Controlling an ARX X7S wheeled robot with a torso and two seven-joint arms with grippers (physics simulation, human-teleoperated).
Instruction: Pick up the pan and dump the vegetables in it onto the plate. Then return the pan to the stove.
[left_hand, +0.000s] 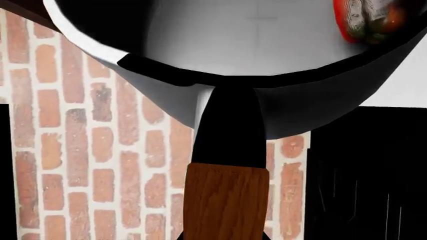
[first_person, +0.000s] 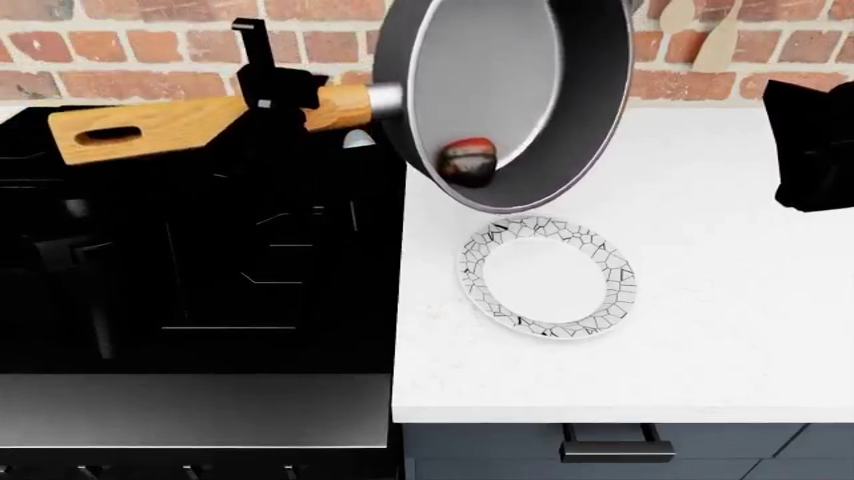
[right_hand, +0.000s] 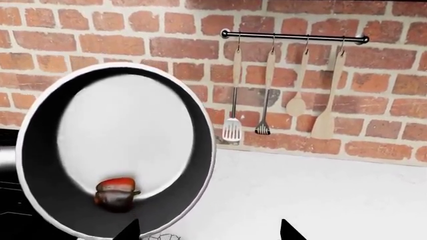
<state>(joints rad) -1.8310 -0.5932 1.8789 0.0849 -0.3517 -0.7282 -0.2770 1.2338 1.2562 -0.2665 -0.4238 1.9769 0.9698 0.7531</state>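
Left gripper (first_person: 274, 95) clamps the pan (first_person: 514, 95) by its wooden handle (first_person: 187, 122), which runs out sideways from the grip over the stove (first_person: 200, 260). From that hand the pan hangs to the right, tipped nearly on edge above the counter (first_person: 721, 300). Its pepper (first_person: 467, 160) rests against the lowest wall, just above the plate's (first_person: 547, 280) far-left rim. Pouring seems to turn on rolling about the handle's axis. Right gripper (right_hand: 207, 232) waits farther right, fingers spread, holding nothing.

Tilted pan (first_person: 514, 95) in all 3 views
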